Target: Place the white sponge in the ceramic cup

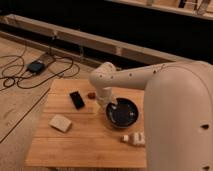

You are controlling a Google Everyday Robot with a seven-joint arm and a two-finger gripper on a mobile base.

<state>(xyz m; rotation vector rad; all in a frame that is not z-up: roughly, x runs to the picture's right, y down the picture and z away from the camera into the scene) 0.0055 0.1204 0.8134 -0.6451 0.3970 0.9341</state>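
Observation:
The white sponge (60,122), a cream flat block, lies on the left front part of the wooden table (75,150). A pale finger of my gripper hangs near the table's middle, between the black phone (76,99) and the dark bowl (123,113). My gripper (113,106) hangs from the white arm right of the phone, over the bowl's left rim. It is open, holds nothing, and is well apart from the sponge.
A small brown-red object (91,94) sits just right of the phone. A brown bottle with a white cap and label (135,139) lies at the front right. My bulky arm covers the table's right side. Cables and a dark box (36,66) lie on the floor at left.

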